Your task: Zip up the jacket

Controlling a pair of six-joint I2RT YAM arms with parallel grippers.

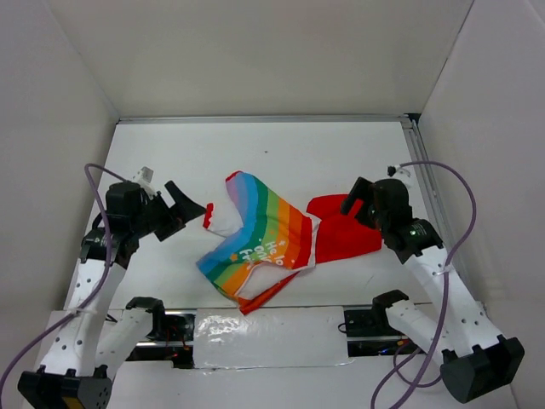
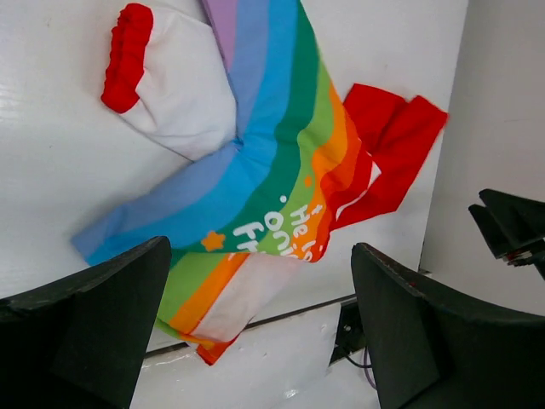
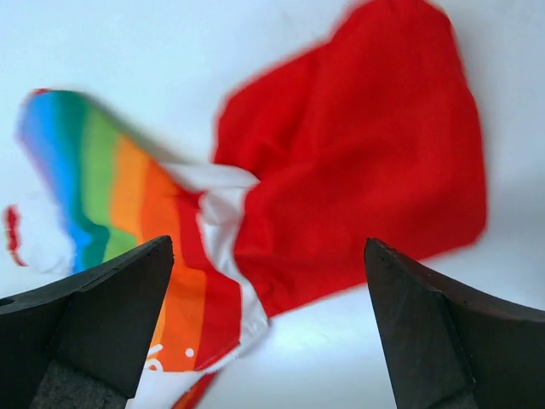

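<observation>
Near edge of desk [image 1: 298, 153]: jacket [image 1: 258, 243] lies crumpled, rainbow panel up, reaching toward mid-desk. Zipper not visible.

Further in, toward the right edge: red hood [image 1: 345, 228] lies spread.

Left pincer [image 1: 192, 209] is wide and empty, just beside the red-cuffed sleeve [image 1: 215, 217]. Right pincer [image 1: 351, 200] is wide and empty over the hood.

Judged step: laying the garment out, zipping not begun. The next move calls for flattening it so both zipper edges show.
</observation>
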